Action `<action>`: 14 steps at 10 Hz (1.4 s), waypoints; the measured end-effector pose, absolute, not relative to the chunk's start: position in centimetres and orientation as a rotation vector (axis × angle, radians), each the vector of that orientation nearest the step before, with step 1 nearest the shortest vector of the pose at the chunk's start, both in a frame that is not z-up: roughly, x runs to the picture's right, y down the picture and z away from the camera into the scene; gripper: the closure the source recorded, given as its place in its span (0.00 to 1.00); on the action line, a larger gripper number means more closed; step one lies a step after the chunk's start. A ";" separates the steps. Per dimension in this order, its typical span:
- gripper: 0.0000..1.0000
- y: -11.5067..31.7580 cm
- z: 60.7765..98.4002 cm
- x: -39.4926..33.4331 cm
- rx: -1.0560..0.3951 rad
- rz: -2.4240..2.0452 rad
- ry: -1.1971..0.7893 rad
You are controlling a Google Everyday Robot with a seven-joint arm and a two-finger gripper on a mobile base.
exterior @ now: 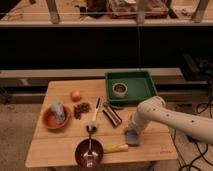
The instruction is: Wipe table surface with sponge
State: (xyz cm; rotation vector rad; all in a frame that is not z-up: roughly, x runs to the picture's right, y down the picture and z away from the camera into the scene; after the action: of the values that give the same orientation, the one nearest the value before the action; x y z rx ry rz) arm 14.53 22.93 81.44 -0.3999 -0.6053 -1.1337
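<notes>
Camera view, nearest edge first: a dark round bowl [80, 156] sits at the front of the table surface [55, 145] with a metal utensil [89, 148] standing in it. Just to its right lies a yellow elongated item [117, 148].

Just beyond that item's right end is the sponge [132, 138], a small flat blue-grey block lying on the wood toward the front right of the table. The gripper [133, 129] points down right over it, on the sponge's far side and touching or all but touching its top. Its fingers are closed together. Whether they actually pinch the sponge or only press on it cannot be made out. The white arm [170, 117] reaches in from the right edge, bending down to that spot.

Farther back in the middle lie a dark brown block [113, 115] and, left of it, a long tool with a white handle [94, 114]. At the left stands an orange-red bowl [47, 122] holding a pale blue-grey lump [58, 112], with a dark cluster [81, 108] beside it and an orange fruit [75, 95] behind.

At the far right corner sits a green tray [145, 92] with a tape roll [120, 90] inside, well apart from the sponge.
</notes>
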 end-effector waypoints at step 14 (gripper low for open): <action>1.00 21.0 80.5 23.8 -0.366 -0.968 -0.441</action>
State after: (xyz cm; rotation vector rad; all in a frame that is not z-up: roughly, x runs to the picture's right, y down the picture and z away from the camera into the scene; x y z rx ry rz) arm 23.76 21.02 80.51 -0.3662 -0.4411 -0.9684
